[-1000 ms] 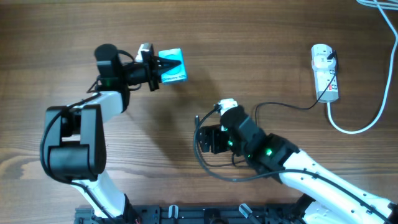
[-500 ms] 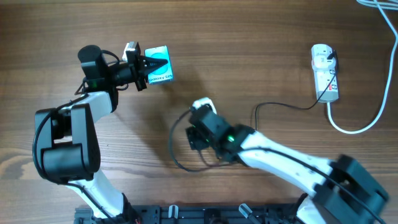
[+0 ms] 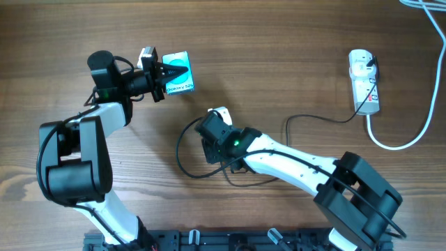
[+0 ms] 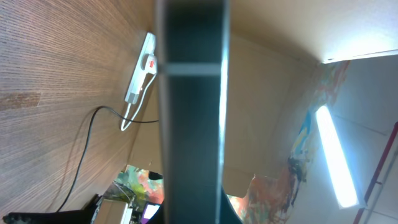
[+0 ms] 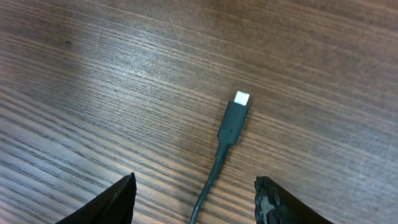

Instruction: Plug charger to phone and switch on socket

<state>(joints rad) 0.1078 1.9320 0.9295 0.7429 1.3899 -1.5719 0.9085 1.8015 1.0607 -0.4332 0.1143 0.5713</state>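
The phone (image 3: 182,72), teal screen with white edging, is held off the table in my left gripper (image 3: 171,72), which is shut on it. In the left wrist view it is a dark edge-on bar (image 4: 189,106). The charger's thin black cable (image 3: 180,155) loops on the table and runs right to its black plug (image 3: 373,65) in the white socket (image 3: 364,82). My right gripper (image 5: 194,190) is open just above the table. The connector tip (image 5: 237,106) lies flat ahead of it, the cable running back between the fingers. In the overhead view this gripper (image 3: 209,138) is below and right of the phone.
The socket's thick white cord (image 3: 411,136) curves along the right edge of the table. The socket (image 4: 142,73) and black cable (image 4: 87,143) also show in the left wrist view. The right arm stretches across the table's lower middle.
My right gripper has moved left and down toward the table, and the cable loop has shifted left with it. My left gripper moved the phone slightly left, then held still.
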